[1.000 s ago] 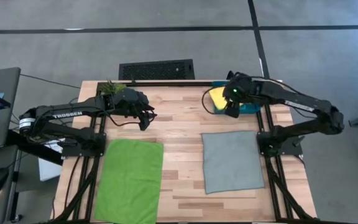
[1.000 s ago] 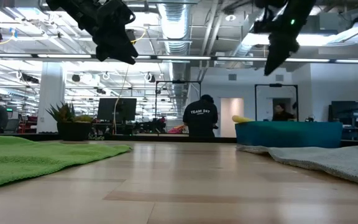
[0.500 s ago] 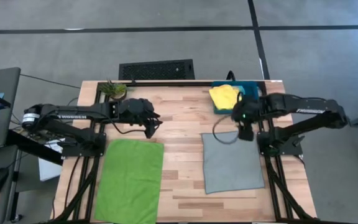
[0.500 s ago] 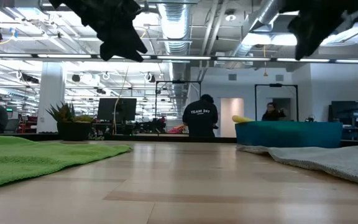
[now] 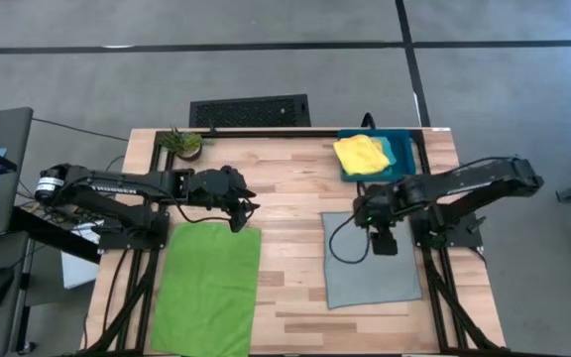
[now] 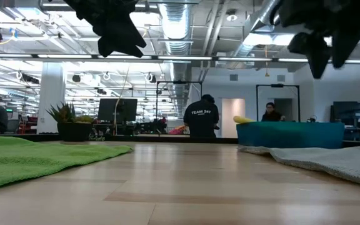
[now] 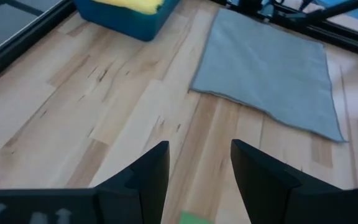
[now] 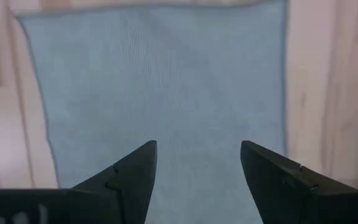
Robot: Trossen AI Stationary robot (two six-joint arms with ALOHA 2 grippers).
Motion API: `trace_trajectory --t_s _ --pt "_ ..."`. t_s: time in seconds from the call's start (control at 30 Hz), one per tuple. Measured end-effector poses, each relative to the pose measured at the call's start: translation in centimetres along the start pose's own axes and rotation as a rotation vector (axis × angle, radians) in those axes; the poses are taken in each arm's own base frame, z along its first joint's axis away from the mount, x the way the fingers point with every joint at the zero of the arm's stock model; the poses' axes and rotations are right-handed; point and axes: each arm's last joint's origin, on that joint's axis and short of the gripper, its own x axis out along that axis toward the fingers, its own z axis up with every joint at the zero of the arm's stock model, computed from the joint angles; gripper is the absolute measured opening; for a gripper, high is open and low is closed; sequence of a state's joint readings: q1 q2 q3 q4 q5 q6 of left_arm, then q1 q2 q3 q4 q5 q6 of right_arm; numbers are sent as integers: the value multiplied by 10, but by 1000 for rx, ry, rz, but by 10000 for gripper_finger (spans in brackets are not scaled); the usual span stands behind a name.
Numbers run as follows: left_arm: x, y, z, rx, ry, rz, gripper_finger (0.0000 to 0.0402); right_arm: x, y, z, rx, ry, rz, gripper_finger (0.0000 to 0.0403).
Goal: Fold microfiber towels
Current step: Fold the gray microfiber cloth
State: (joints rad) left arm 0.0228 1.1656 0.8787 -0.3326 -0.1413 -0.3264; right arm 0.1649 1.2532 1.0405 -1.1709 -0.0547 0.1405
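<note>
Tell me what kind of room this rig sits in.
Probably an open-plan robotics lab or workshop. The low view shows exposed silver ceiling ducts, strip lighting, workstation monitors and people standing beyond the pale wooden butcher-block table.

Green towel (image 5: pixel 206 286) and grey towel (image 5: pixel 370 260) flat; yellow towel (image 5: pixel 361 155) in bin

Black jointed arms, white TROSSEN lettering

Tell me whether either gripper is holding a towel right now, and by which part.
Nothing is held. The right gripper hangs open above the grey towel, and the left gripper is open over bare wood beside the green towel.
</note>
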Motion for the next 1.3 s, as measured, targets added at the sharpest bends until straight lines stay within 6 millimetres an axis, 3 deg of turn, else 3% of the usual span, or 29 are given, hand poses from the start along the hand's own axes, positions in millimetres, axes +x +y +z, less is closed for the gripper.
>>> trace_trajectory --t_s 0.37,0.63,0.9,1.3 --pt "-4 -18 -11 71 57 -54 164 86 1 46 -22 176 -22 256" --pt "-6 -28 -17 80 81 -80 164 134 -17 61 6 237 -30 256" --pt "-6 -27 -18 55 97 -69 164 144 -42 70 -73 197 -18 256" --pt "-6 -25 -17 -39 75 -13 164 147 -95 106 -151 -201 -100 256"
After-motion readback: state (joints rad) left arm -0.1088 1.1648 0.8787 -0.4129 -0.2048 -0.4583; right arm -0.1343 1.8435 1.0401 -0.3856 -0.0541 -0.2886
